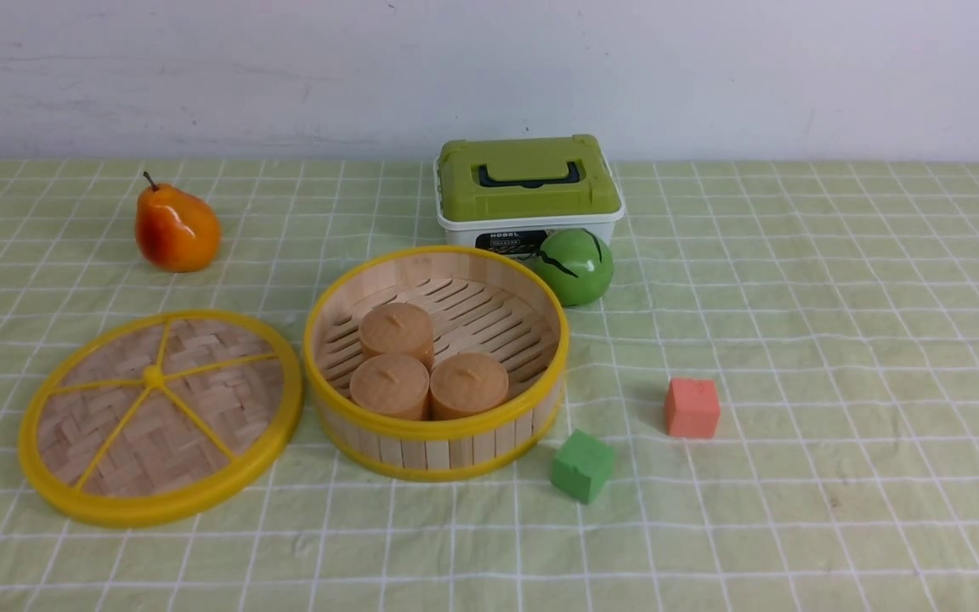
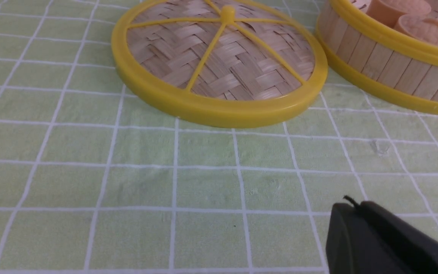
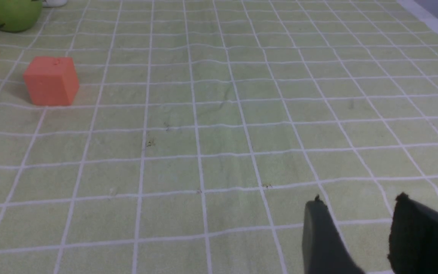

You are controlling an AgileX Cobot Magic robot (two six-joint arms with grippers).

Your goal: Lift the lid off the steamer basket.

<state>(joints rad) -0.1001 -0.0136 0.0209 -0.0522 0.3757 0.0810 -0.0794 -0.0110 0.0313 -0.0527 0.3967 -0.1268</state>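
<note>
Lid is already off and lying flat on the counter just left of the steamer basket, so we'd just back off clean — no snagging that yellow rim. Left claw is pinched closed on nothing, right claw stands a bit apart, empty. Count: three buns in the basket, two cubes — one pear, one green ball, one box.

Bright, even, diffuse light; soft short shadows beside the orange cube; faint glare on the pear; wrist views slightly soft.
</note>
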